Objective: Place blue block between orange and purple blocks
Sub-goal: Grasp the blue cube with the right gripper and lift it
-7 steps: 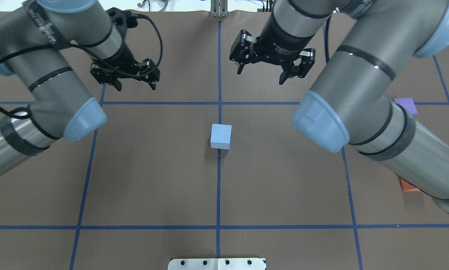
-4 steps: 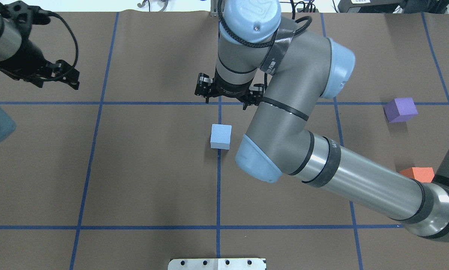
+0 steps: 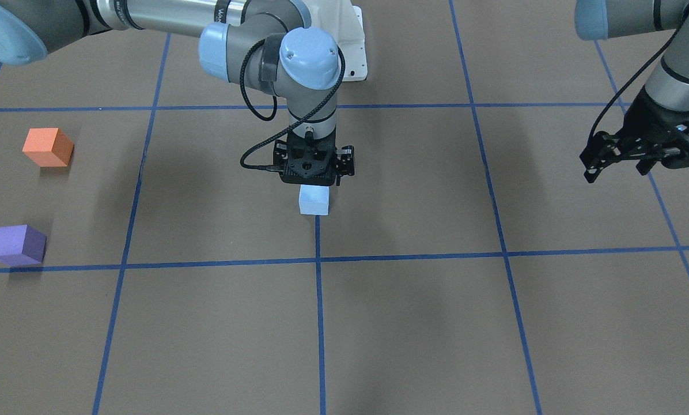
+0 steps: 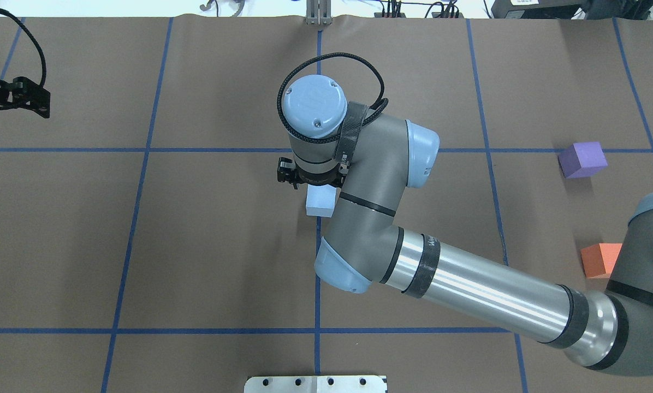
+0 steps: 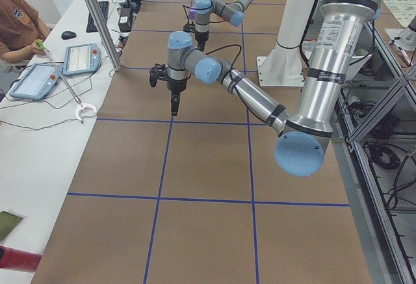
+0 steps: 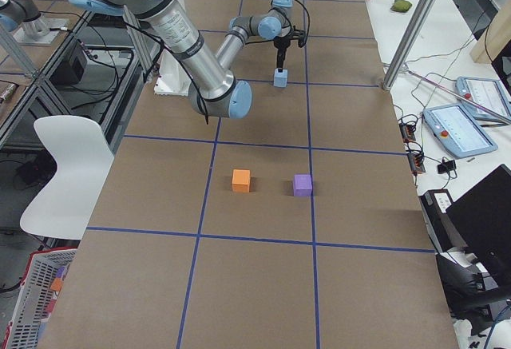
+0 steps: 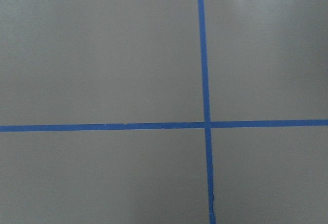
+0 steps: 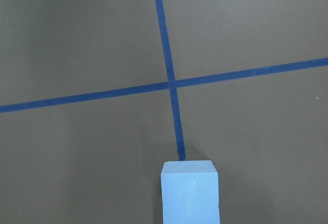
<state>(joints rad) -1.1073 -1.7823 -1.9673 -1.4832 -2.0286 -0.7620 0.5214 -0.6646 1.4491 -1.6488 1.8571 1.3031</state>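
Item: blue block (image 3: 314, 200). Location: table centre, on the blue tape line (image 3: 318, 300). It sits directly below my right gripper (image 3: 314, 174), close under it. My wrist view shows its top at the bottom centre of the frame, so it lies a little to one side of dead centre.
Axis: near-cubic with no marked long side. The faces run roughly along the tape grid.
Right gripper: pointing straight down. The fingers are spread.
Left gripper (image 3: 617, 167): fingers spread, nothing between them, well off at my left edge of the table. My right arm is plainly the nearer.
Destination: orange block (image 3: 47, 147) and purple block (image 3: 17, 245), far to my right, near each other with bare table between them.
Writing: none on any block. The lettering on my forearm sleeve is too small to read.
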